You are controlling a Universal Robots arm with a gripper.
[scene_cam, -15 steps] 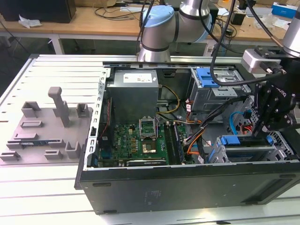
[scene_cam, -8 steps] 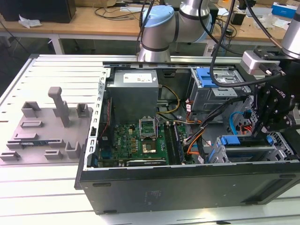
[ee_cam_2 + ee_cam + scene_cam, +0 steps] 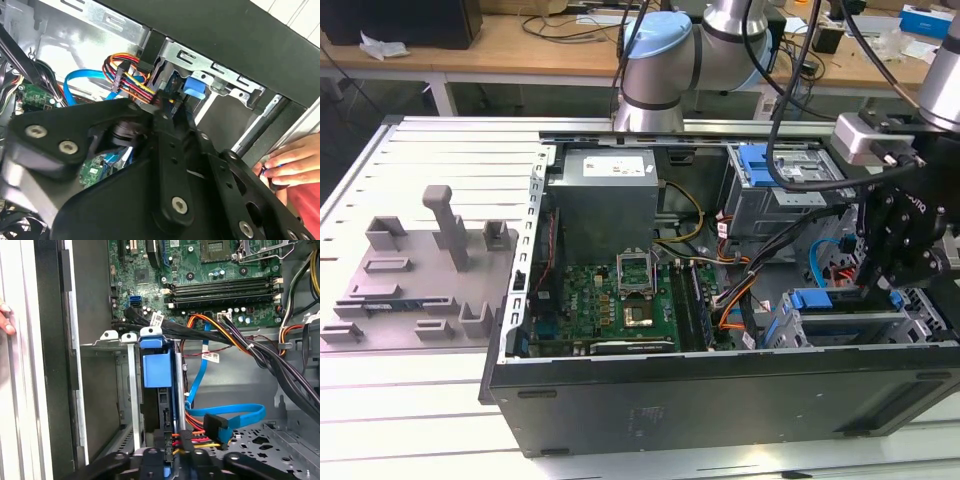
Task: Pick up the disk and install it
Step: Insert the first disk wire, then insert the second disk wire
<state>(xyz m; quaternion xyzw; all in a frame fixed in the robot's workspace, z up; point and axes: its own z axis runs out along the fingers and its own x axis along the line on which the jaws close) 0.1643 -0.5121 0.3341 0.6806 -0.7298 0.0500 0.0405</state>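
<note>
The disk stands on edge in the metal drive cage at the case's corner, its blue carrier tab level with the cage's top lip. In the exterior view the disk shows as a blue end at the near right of the open computer case. My black gripper hangs straight over that bay. In both wrist views the gripper is narrowed on the end of the disk opposite the tab, beside the coloured power wires.
A person's hand is beyond the case's outer edge near the bay. Blue data cables and wire bundles lie beside the cage. The motherboard and power supply fill the case's left. A grey fixture plate sits outside.
</note>
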